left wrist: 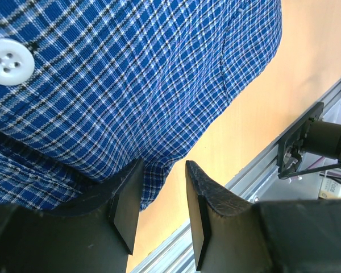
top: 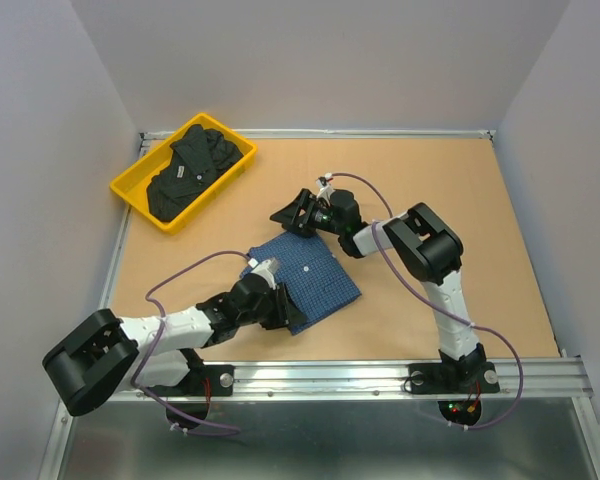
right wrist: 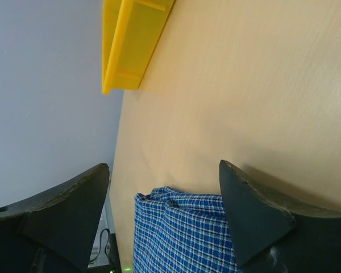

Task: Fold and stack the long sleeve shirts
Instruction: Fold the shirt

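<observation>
Left tool [left wrist: 163, 173] slightly parted at blue shirt [left wrist: 131, 85], right tool [right wrist: 165, 168] spread wide — empty

You are looking at a robot lab, not a home. The desk [top: 460, 200] is a bare wooden board, shut in by plain pale walls [top: 320, 60] at its far, left and right edges. A metal rail [top: 330, 378] runs along the near edge. The left arm [top: 170, 330] and the right arm [top: 440, 290] are bolted to it. Purple cables [top: 148, 297] loop off them. A yellow bin [top: 130, 178] sits at the far left corner.
</observation>
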